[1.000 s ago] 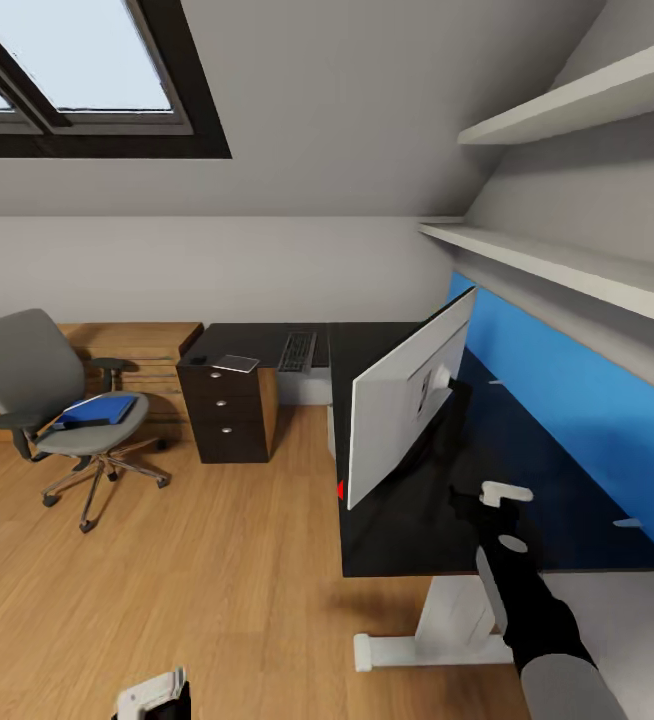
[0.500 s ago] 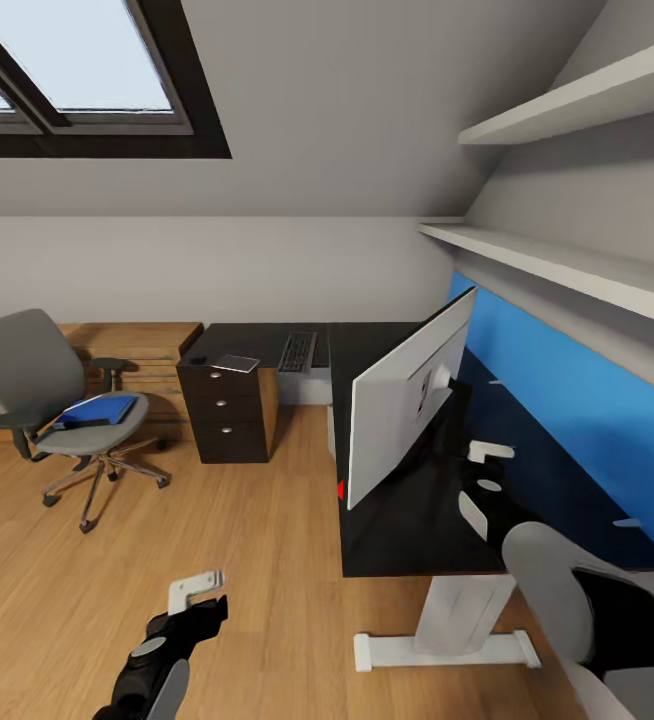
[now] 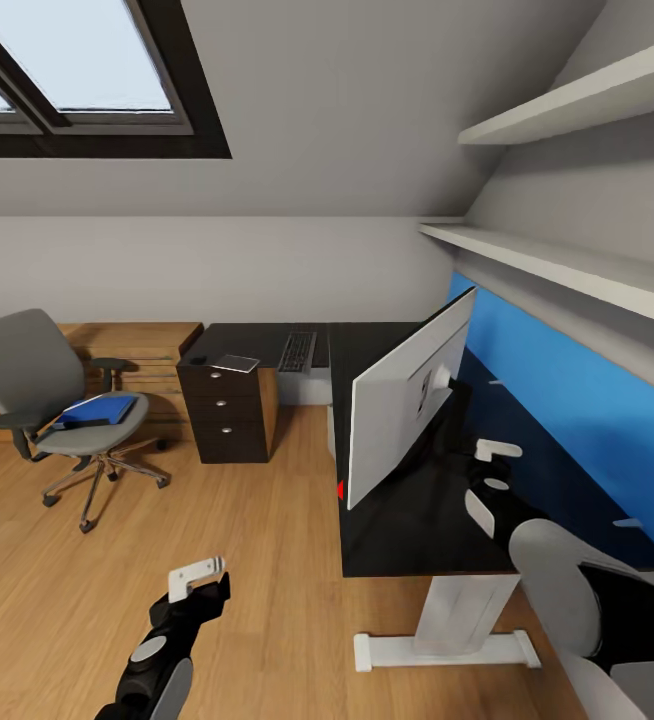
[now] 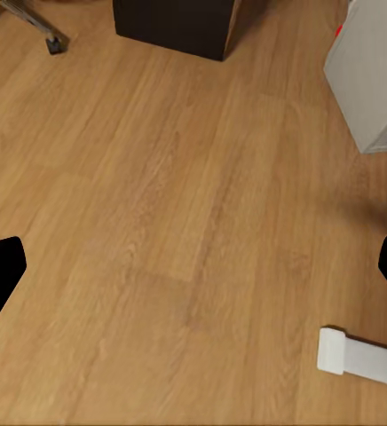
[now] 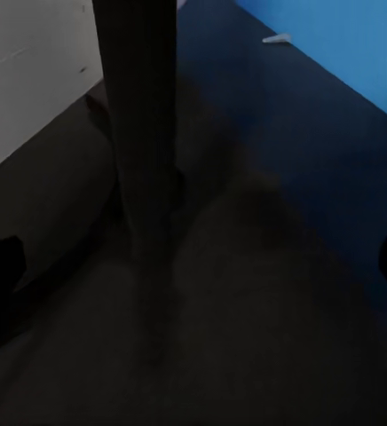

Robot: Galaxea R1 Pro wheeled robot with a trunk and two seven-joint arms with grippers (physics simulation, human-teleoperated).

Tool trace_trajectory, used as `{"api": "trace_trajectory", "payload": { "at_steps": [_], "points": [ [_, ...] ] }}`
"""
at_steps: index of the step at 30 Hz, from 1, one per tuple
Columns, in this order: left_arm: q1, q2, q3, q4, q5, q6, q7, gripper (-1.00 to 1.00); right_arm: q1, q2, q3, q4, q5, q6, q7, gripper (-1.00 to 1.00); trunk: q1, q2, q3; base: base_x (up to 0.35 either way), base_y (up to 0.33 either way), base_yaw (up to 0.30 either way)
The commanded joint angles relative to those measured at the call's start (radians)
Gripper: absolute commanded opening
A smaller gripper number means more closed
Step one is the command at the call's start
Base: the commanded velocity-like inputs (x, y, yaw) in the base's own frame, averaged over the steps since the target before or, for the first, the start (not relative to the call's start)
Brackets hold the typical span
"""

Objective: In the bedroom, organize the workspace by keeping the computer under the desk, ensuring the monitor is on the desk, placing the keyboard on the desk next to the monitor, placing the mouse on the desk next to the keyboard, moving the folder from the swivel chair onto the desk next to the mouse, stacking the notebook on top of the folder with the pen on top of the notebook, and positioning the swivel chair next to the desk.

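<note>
Desk [image 3: 407, 520]: L-shaped, glossy black top on white legs, with a dark drawer unit [image 3: 229, 420] bearing round silver knobs at its far wing; it runs along the blue wall panel [image 3: 567, 420].
Monitor [image 3: 407, 395]: wide flat screen seen from its light grey back, standing on the near wing of the desk, turned at a slant to the head camera; its thin black stand [image 5: 140, 151] rises straight up in the right wrist view.
Keyboard [image 3: 297, 351]: slim, dark keys in a silver-grey frame, lying on the far wing of the desk, beyond the monitor.
Notebook [image 3: 236, 363]: thin, dark cover with a pale edge, flat on the desk above the drawer unit, just beside the keyboard.
Mouse [image 3: 198, 359]: a small dark lump near the far left corner of the desk, too small to make out further.
Swivel chair [image 3: 52, 400]: grey, tall back, black armrests, chrome wheeled base, on the wood floor [image 4: 176, 222] well apart from the desk.
Folder [image 3: 97, 410]: flat bright blue, lying on the chair seat.
Computer [image 4: 371, 71]: light grey box with a red spot, standing on the floor under the desk's near edge.
Left gripper [image 3: 199, 576]: over bare floor, fingers spread wide, nothing between them.
Right gripper [image 3: 495, 462]: above the desk top behind the monitor, close to the stand, fingers wide apart and empty.
</note>
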Motion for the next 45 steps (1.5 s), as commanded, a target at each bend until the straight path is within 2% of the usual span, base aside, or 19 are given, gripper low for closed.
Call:
{"api": "trace_trajectory", "payload": {
  "at_steps": [1, 9, 12, 14, 16, 19, 35, 40, 45],
  "points": [
    [-0.001, 0.0, -0.003, -0.002, 0.008, 0.002, 0.008, 1.0, -0.001, 0.0, -0.008, 0.003, 0.011, -0.006, -0.001, 1.0, 0.0, -0.001, -0.001, 0.0, 0.0, 0.0],
    [-0.001, -0.002, -0.011, -0.006, 0.007, -0.001, 0.008, 1.0, 0.001, -0.002, -0.008, 0.013, 0.014, -0.025, 0.002, 1.0, 0.0, -0.001, -0.001, 0.185, 0.0, 0.0],
    [-0.001, -0.002, -0.026, -0.011, 0.006, -0.001, 0.009, 1.0, 0.001, -0.002, -0.008, 0.014, 0.014, -0.027, 0.002, 1.0, 0.0, -0.001, -0.001, 0.196, 0.0, 0.0],
    [-0.001, -0.001, -0.059, -0.013, 0.006, 0.0, 0.011, 1.0, 0.001, -0.003, -0.008, 0.015, 0.014, -0.029, 0.002, 1.0, 0.0, -0.001, -0.001, 0.28, -0.047, 0.0],
    [-0.001, 0.0, -0.075, -0.013, 0.007, 0.002, 0.012, 1.0, 0.002, -0.005, -0.008, 0.015, 0.013, -0.037, 0.002, 1.0, 0.0, -0.001, -0.001, 0.273, -0.086, 0.0],
    [-0.001, 0.001, -0.083, -0.014, 0.008, 0.003, 0.013, 1.0, 0.002, -0.006, -0.008, 0.016, 0.014, -0.058, 0.002, 1.0, 0.0, -0.001, -0.001, 0.198, -0.084, 0.0],
    [-0.001, 0.001, -0.082, -0.053, 0.022, 0.005, 0.013, 1.0, 0.003, -0.007, -0.007, 0.032, 0.015, -0.074, 0.005, 1.0, 0.0, -0.001, -0.001, 0.073, -0.048, 0.0],
    [-0.001, 0.002, -0.079, -0.058, 0.043, 0.003, 0.014, 1.0, 0.003, -0.006, -0.006, 0.038, 0.014, -0.073, 0.005, 1.0, 0.019, -0.036, -0.017, 0.003, -0.002, 0.0],
    [-0.001, 0.002, -0.079, -0.06, 0.049, 0.003, 0.014, 1.0, 0.003, -0.006, -0.006, 0.039, 0.014, -0.073, 0.005, 1.0, 0.038, -0.071, -0.033, 0.0, 0.0, 0.0]
  ]
}}
